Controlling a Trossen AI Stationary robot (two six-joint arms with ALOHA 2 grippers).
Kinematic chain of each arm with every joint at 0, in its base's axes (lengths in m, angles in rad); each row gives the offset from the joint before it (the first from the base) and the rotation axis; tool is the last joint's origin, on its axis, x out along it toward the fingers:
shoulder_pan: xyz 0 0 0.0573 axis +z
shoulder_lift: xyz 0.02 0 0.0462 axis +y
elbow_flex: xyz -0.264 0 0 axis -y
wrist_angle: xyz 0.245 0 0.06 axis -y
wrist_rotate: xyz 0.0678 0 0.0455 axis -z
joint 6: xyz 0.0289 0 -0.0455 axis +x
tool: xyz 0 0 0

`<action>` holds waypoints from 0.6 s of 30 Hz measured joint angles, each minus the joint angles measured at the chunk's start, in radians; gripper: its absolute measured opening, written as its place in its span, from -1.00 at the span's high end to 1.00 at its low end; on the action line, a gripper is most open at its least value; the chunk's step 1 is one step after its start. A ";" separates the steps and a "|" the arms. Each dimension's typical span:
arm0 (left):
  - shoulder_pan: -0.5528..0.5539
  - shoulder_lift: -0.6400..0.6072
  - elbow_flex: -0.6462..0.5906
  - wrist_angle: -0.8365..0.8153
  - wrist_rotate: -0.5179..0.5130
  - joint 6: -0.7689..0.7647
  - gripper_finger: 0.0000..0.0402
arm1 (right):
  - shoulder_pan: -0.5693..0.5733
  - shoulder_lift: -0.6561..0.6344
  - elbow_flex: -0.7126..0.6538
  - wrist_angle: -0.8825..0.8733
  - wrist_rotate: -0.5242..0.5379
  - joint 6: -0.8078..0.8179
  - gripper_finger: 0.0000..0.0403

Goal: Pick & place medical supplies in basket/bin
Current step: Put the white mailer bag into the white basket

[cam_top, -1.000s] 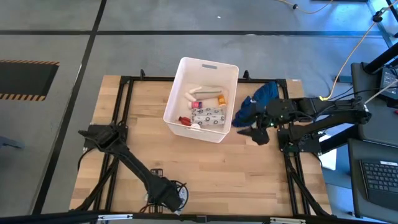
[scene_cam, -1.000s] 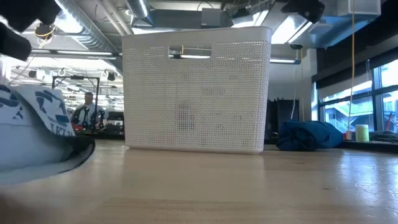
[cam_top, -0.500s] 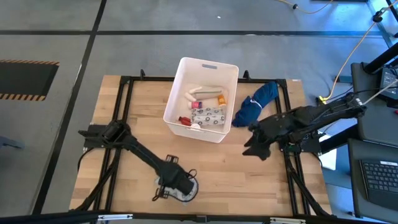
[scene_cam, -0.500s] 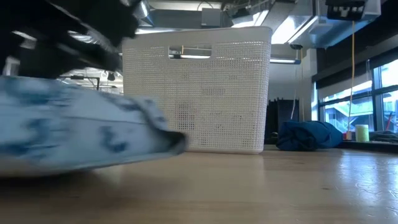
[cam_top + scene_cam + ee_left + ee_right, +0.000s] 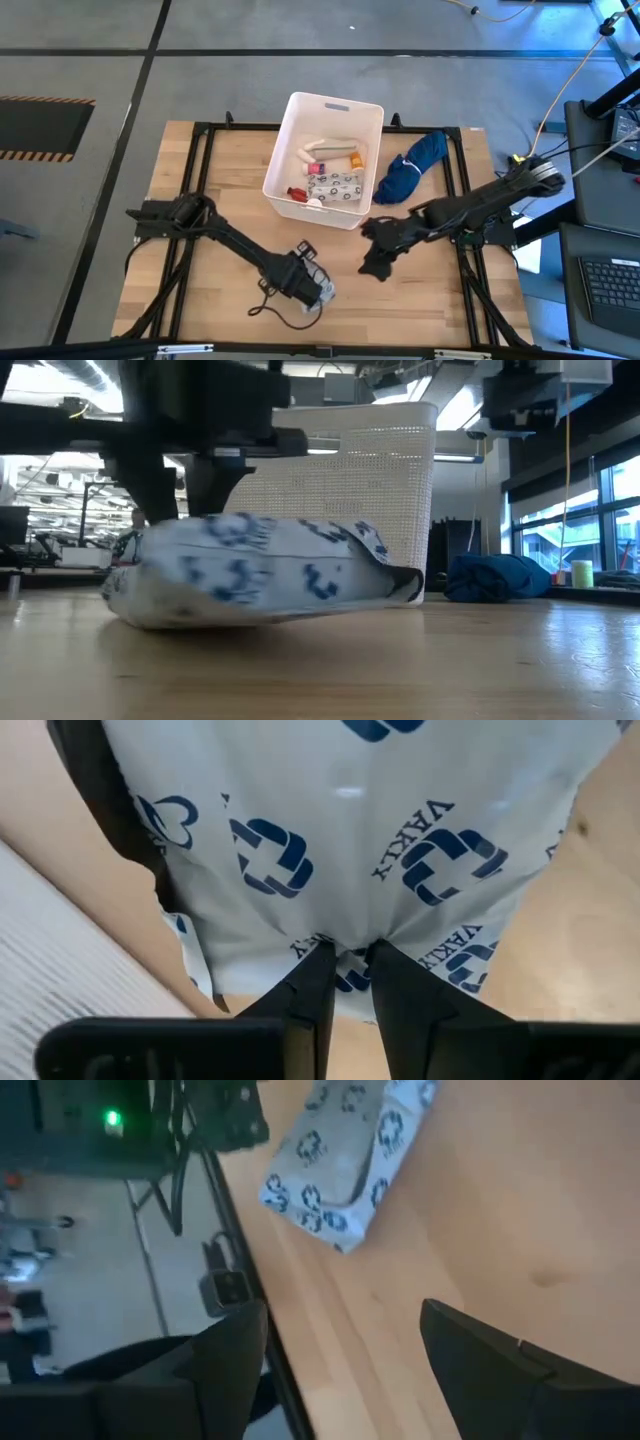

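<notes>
two fingers of the left gripper (image 5: 345,982) pinched the white soft packet w/ blue crosses (image 5: 345,830), low over the wooden table (image 5: 200,200) in front of the white plastic tub (image 5: 325,160). right gripper (image 5: 378,262) hung nearby, jaws apart, nothing betw. them.

L gripper (image 5: 318,292) + packet (image 5: 360,840) now further right; R gripper (image 5: 372,268) nearer centre.
</notes>
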 joint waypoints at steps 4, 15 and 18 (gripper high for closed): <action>-0.016 0.000 0.000 0.007 -0.075 0.136 0.70 | 0.002 0.092 0.000 0.123 0.003 0.076 -0.31; -0.037 -0.006 -0.055 0.055 -0.126 0.222 0.70 | 0.036 0.386 0.000 0.430 0.138 0.291 -0.31; -0.046 -0.006 -0.055 0.077 -0.138 0.193 0.70 | 0.039 0.441 0.001 0.482 0.146 0.348 -0.31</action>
